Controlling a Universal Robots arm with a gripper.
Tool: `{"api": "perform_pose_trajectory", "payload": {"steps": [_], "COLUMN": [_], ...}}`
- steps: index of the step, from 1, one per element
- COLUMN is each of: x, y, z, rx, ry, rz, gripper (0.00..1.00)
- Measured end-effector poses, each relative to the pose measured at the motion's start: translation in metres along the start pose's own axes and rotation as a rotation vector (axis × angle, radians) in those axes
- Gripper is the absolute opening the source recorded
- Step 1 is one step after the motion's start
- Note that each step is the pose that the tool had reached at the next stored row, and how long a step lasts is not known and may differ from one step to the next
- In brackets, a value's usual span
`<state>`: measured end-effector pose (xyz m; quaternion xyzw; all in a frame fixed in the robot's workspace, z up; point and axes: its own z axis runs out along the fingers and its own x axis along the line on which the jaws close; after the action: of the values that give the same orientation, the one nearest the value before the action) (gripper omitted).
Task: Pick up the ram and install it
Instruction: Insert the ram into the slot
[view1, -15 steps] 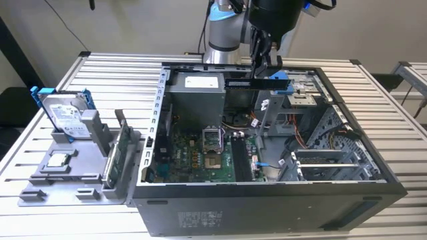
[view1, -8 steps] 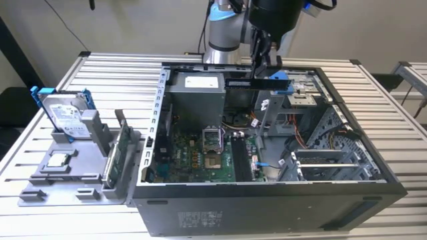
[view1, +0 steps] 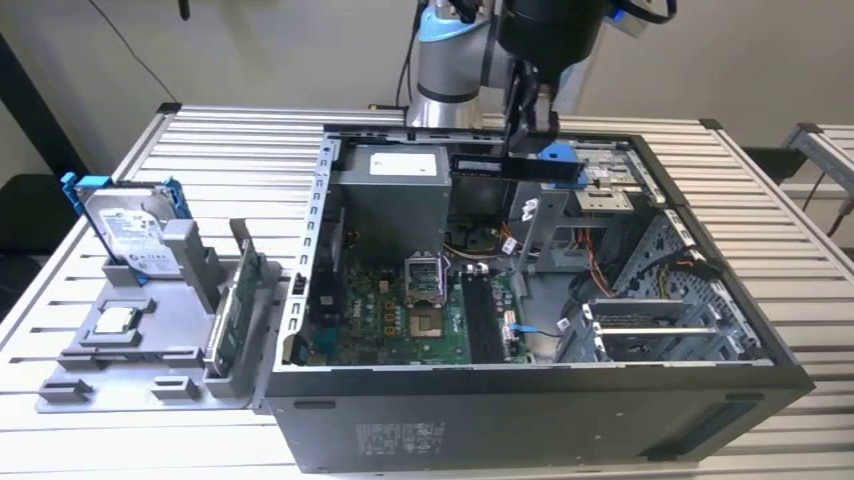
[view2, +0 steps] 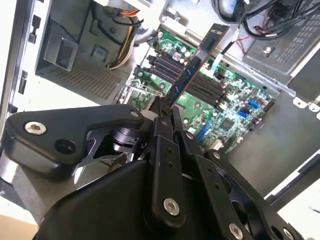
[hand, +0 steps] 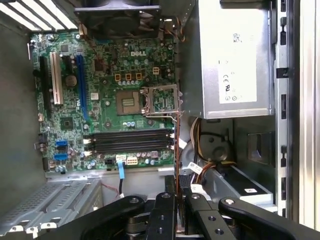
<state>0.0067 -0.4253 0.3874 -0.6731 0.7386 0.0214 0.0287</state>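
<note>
Exterior view: ram (view1: 497, 166) held aloft over the open computer case (view1: 534, 420).
The gripper (view1: 525, 148) has its fingers clamped on the stick (edge-on in the first wrist view), well above the green motherboard (view1: 400, 325).

The computer case (view1: 534, 420) is matt dark grey sheet metal outside and shinier bare steel within. Inside it, the motherboard (hand: 125, 75) is glossy green laminate and the power supply (hand: 235, 55) is smooth pale metal. The gripper (view2: 164, 106), matt black with bright steel screws, clamps the ram (view2: 198, 60), a thin semi-gloss board. Under the case, the desk (view1: 227, 140) is ribbed satin aluminium.
</note>
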Motion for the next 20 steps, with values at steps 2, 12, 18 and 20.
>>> {"api": "perform_pose_trajectory", "payload": {"steps": [2, 12, 18, 20], "x": [0.0000, 0.0000, 0.0000, 0.0000], "y": [0.0000, 0.0000, 0.0000, 0.0000], "z": [0.0000, 0.0000, 0.0001, 0.0001], "rx": [0.0016, 0.0113, 0.0176, 0.0200], "ry": [0.0002, 0.0010, 0.0016, 0.0019], "rz": [0.022, 0.158, 0.245, 0.279], "gripper": [0.14, 0.14, 0.14, 0.14]}}
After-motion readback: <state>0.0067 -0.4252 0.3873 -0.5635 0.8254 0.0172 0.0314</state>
